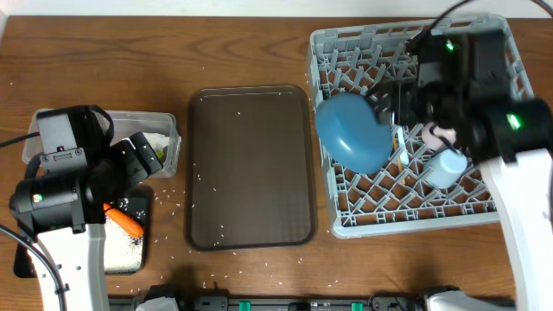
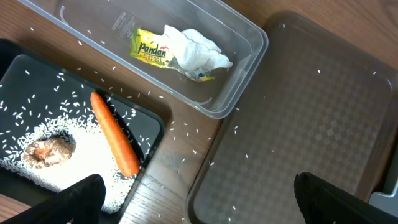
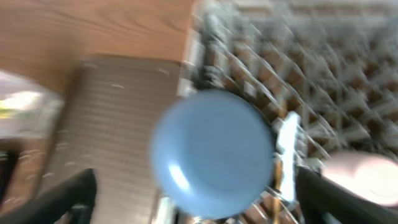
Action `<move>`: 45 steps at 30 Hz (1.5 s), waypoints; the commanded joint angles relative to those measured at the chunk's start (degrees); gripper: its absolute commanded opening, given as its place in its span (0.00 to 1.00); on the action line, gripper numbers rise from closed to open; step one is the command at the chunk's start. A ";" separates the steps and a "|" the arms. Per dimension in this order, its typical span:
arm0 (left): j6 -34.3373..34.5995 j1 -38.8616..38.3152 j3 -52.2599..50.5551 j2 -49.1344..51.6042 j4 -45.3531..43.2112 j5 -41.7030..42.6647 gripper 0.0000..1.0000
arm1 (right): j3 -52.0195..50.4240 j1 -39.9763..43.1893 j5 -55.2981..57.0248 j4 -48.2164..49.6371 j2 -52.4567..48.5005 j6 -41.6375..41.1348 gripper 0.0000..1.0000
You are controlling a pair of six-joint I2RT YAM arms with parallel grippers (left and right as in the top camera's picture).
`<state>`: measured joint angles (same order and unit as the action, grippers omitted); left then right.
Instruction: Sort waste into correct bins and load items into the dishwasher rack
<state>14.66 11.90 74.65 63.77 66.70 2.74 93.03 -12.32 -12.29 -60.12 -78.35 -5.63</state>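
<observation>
1. The left fingers are spread wide, holding nothing, above the carrot and rice in the black bin;
2. The right fingers are wide too; the blue bowl lies upside down in the grey rack.

Overhead faces down; 2 close wrist views seemingly share tray.

The tub is clear glossy plastic; the table is grained wood.

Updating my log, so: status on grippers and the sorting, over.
Left gripper open, empty. Right gripper open above blue bowl in dishwasher rack. Carrot in black tray-bin. Stray rice on brown serving tray.
</observation>
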 commanded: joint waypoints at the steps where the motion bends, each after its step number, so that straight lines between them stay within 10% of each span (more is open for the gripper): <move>1: 0.04 0.31 0.59 0.22 0.13 -0.68 0.98 | 0.74 -2.10 -3.41 -0.11 4.96 -0.09 0.99; 22: 0.04 0.31 0.59 0.22 0.13 -0.68 0.98 | -1.09 -2.75 21.53 -10.86 18.36 2.97 0.99; 45: 0.04 0.31 0.59 0.22 0.13 -0.66 0.98 | -74.40 5.95 21.46 40.79 64.87 2.21 0.99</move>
<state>14.79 11.92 74.63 63.81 66.67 2.74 23.42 -7.44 8.71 -21.37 -18.63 -2.55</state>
